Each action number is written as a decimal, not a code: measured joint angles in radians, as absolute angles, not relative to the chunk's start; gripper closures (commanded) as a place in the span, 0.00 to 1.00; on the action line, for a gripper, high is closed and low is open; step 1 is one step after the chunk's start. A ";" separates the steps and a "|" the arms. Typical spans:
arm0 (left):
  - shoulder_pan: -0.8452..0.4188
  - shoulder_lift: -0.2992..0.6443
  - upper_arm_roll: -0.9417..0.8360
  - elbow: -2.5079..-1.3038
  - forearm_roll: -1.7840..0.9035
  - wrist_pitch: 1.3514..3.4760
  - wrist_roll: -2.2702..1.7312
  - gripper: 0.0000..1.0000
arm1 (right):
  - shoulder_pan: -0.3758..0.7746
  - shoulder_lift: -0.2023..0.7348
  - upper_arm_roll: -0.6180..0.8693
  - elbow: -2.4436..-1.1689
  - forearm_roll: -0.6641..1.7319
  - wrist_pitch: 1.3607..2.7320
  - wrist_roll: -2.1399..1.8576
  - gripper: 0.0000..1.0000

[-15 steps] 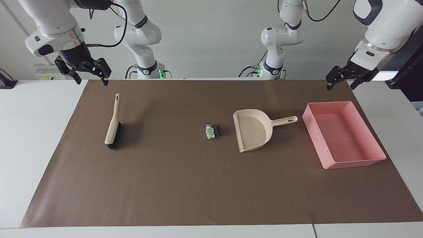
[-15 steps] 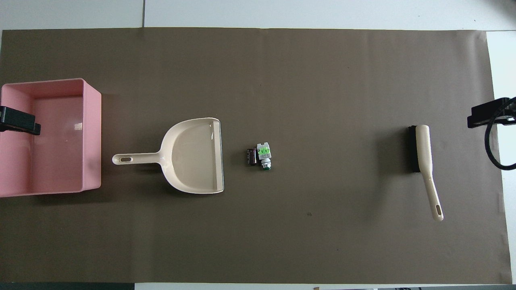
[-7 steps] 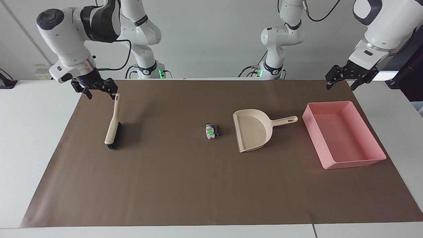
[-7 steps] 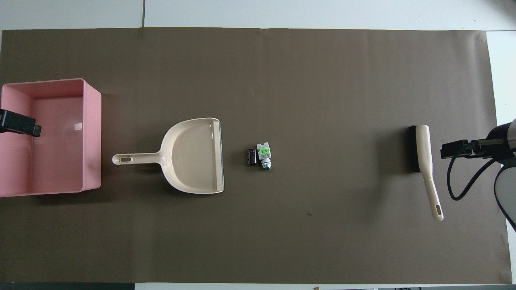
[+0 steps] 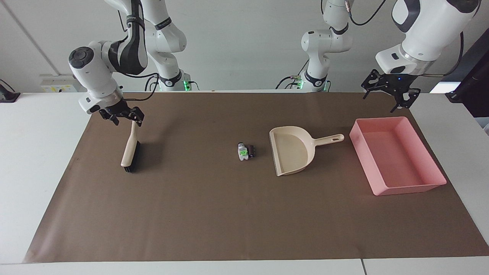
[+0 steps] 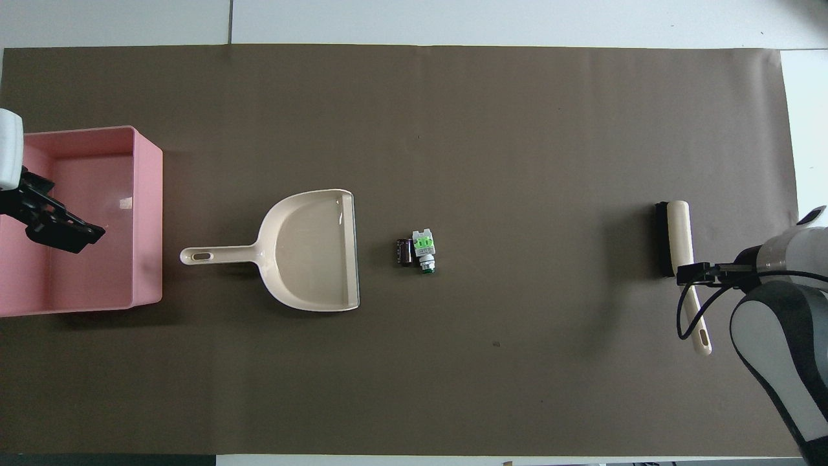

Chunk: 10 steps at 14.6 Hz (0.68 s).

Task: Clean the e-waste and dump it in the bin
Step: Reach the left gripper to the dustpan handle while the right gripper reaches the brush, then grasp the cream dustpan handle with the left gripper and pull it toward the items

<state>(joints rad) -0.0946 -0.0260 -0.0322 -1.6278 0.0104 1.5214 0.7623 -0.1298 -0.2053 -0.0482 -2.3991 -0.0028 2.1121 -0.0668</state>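
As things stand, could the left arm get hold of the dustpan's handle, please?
Probably yes. The left gripper hangs in the air over the bin, and the dustpan lies right beside the bin, its handle pointing toward it, with nothing on or around the handle.

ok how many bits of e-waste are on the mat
2, side by side mid-mat beside the dustpan's open mouth: the whitish-grey piece and the black piece, the latter nearer the dustpan. None appears hidden.

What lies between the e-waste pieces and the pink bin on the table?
Only the beige dustpan lies between the e-waste and the pink bin; its open mouth faces the pieces and its handle points toward the bin.
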 measured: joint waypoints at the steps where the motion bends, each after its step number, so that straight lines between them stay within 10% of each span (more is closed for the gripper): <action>1: -0.116 -0.027 -0.034 -1.651 0.010 1.532 0.817 0.03 | -0.145 -0.201 -0.048 -2.423 0.023 2.133 -0.095 0.01; 10: -0.336 -0.069 -0.043 -2.109 0.234 1.949 0.981 0.06 | -0.189 -0.186 -0.048 -2.500 0.066 2.166 -0.212 0.13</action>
